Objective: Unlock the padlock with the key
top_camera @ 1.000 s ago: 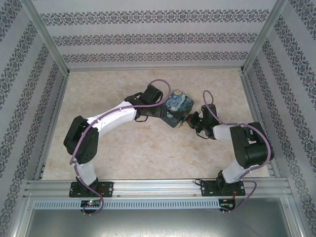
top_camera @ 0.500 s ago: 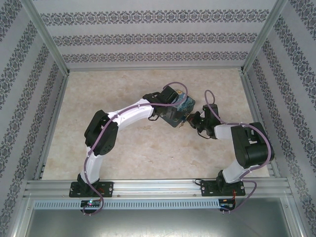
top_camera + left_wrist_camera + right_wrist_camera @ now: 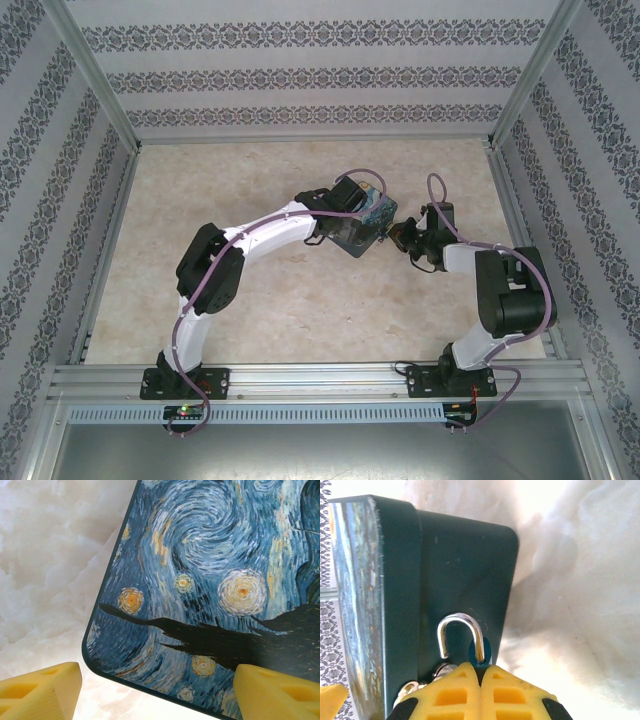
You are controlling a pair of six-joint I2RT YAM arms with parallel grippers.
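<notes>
The padlock (image 3: pixel 480 652) is open and off the latch at the front wall of the printed box (image 3: pixel 465 570). Its silver shackle curves up against the dark teal side, and only a sliver of its blue body shows, right at the tips of the right gripper (image 3: pixel 480 672). That gripper's yellow fingers are pressed flat together with no gap. They cover the rest of the lock, so it cannot be told whether anything is pinched between them, and the key cannot be made out. Small bright metal fittings sit on the box wall just left of the shackle. The left gripper (image 3: pixel 157 676) is spread wide above the lid's rounded corner and holds nothing. One finger (image 3: pixel 42 690) is over the pale marbled table (image 3: pixel 200 190) and the other over the swirling blue-and-yellow print. From above, the left wrist and its purple cable (image 3: pixel 350 180) hide much of the box, which stands between the two arms near the middle of the table, inside patterned walls (image 3: pixel 300 70).
</notes>
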